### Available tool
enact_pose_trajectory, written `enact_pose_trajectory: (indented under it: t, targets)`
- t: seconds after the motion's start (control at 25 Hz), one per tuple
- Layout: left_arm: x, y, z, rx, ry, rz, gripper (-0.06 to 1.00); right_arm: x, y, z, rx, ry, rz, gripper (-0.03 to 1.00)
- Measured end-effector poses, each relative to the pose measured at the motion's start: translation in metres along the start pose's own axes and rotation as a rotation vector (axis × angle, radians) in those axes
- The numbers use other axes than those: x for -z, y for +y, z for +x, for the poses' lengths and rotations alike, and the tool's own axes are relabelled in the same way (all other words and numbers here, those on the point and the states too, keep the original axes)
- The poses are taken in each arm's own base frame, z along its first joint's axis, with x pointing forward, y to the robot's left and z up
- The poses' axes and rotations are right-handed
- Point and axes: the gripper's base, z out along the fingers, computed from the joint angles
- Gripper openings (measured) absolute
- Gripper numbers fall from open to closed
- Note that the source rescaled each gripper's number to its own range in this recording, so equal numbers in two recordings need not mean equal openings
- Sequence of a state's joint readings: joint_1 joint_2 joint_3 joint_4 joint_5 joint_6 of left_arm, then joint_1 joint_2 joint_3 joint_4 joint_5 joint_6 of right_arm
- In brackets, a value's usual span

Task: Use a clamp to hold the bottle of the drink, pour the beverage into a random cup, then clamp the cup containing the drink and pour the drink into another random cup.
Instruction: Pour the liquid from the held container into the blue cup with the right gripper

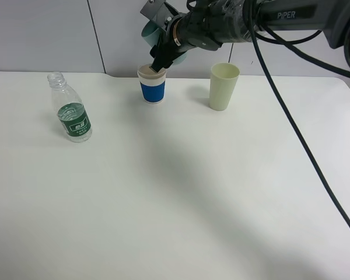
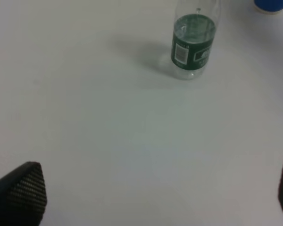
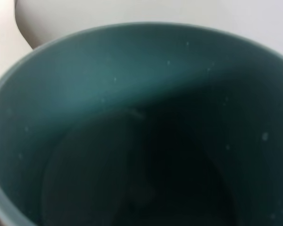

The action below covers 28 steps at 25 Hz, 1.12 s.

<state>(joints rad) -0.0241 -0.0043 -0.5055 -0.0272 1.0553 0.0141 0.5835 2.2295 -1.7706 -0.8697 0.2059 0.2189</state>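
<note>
Fingers of right arm (image 1: 162, 60) clenched on teal cup (image 1: 149, 30), lifted clear of the surface (image 1: 192, 198) and tipped well over, at 12 o'clock in the high view. Fingertips down at the rim of white cup (image 1: 152, 86) with blue sleeve, directly beneath; touching or not, cannot tell. From the right wrist, nothing but teal cup's (image 3: 108, 94) dark inside, a few pale specks on its wall; liquid in it or not, cannot tell. Released and spread wide, fingers of left arm (image 2: 20, 192), holding nothing, over the surface, seen only from the left wrist, bottle (image 2: 193, 42) well ahead of them. In the high view bottle (image 1: 74, 114) upright and uncapped on the surface at 10 o'clock, at 8 o'clock from white cup, well apart from it. Green cup (image 1: 224, 87) upright at 3 o'clock from white cup, near, not touching. Black cable (image 1: 303, 146) trailing from right arm (image 1: 239, 20) toward 4 o'clock.
</note>
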Motion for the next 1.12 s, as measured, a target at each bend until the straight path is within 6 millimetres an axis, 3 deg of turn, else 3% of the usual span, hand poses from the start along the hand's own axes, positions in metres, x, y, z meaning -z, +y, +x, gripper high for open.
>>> enact_pose_trajectory:
  t: [1.12]
  targets:
    - [0.0000,0.0000,0.0000,0.000,0.000,0.000,1.00,0.0003,-0.0049,0.0002,0.262,0.015,0.060,0.00]
